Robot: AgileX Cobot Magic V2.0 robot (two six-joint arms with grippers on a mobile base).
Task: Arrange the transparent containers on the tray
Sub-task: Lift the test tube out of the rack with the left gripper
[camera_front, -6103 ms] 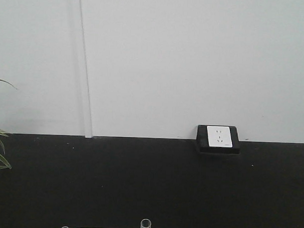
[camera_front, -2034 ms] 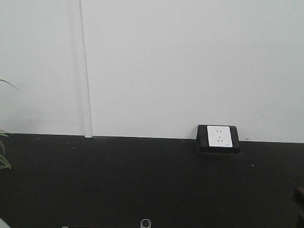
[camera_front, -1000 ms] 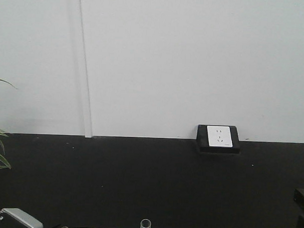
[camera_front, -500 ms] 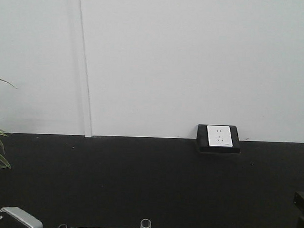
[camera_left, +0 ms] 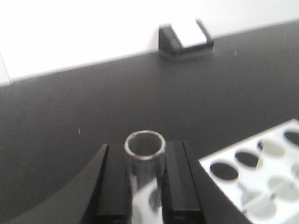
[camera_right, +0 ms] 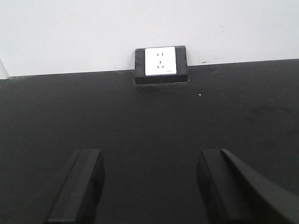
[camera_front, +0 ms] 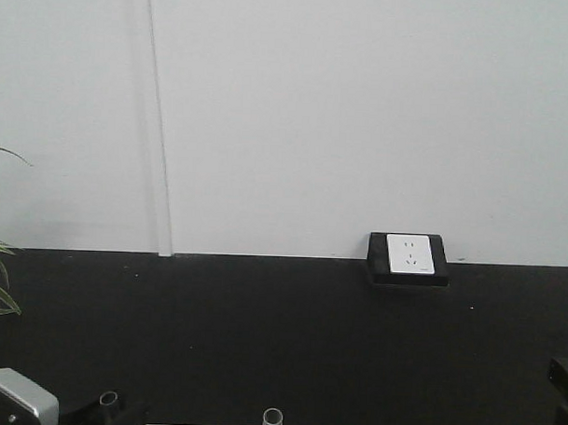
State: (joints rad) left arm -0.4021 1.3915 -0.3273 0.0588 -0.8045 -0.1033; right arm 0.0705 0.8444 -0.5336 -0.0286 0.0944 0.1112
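Left wrist — fingers [camera_left: 114, 179] of left gripper [camera_left: 145, 151] pinch a test tube [camera_left: 145, 170].

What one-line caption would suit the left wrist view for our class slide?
Left gripper shut on a test tube beside a white rack.

We see left gripper [camera_left: 145, 156] come in near left, moving test tube [camera_left: 145, 145] up-left from rack [camera_left: 261, 170]; right gripper [camera_right: 148, 161] enters right.
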